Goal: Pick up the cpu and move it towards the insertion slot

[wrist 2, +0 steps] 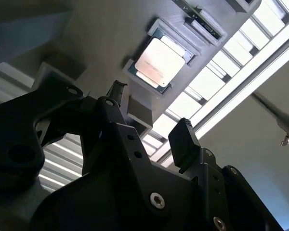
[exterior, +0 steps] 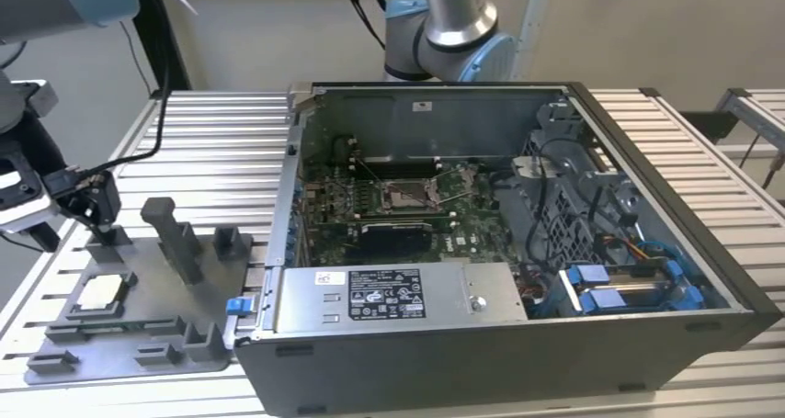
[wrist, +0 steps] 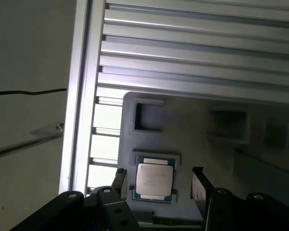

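One cpu [wrist: 154, 177] lies flat, pale face up, in a recess of the tray [exterior: 147, 294]; being square, it shows no long axis. Over the tray hangs one gripper [wrist: 158, 186], its two fingers wide and empty. One slot [exterior: 409, 195] sits inside the case [exterior: 491, 363] beside the tray.

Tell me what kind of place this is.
Probably a robotics lab bench for computer assembly: a robot arm rises behind an open computer case on a slotted metal table, and a grey tray beside it holds a cpu.
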{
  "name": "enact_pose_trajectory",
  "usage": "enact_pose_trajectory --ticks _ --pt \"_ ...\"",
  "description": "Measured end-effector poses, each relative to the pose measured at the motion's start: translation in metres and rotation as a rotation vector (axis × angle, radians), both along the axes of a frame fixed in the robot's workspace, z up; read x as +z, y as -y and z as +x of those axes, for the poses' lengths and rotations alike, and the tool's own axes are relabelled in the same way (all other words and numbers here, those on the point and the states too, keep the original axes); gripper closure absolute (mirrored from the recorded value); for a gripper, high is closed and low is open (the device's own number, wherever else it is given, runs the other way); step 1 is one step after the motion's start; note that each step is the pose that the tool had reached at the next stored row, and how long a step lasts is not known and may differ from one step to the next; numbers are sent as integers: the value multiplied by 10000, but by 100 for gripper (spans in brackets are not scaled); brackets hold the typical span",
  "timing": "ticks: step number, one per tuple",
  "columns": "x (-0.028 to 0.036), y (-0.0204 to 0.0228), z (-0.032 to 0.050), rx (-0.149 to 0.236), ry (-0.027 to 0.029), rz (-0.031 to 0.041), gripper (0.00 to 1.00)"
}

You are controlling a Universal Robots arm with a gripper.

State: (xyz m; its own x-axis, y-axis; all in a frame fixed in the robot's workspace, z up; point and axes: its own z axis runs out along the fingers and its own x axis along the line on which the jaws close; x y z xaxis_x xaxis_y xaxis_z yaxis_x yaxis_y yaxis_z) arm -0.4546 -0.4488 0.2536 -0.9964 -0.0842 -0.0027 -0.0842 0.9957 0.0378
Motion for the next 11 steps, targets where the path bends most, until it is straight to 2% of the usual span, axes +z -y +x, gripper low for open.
enact_pose_trajectory --ticks 4,11 --pt "-62 0 0 -52 -1 0 0" --pt "-70 0 0 -67 0 0 0"
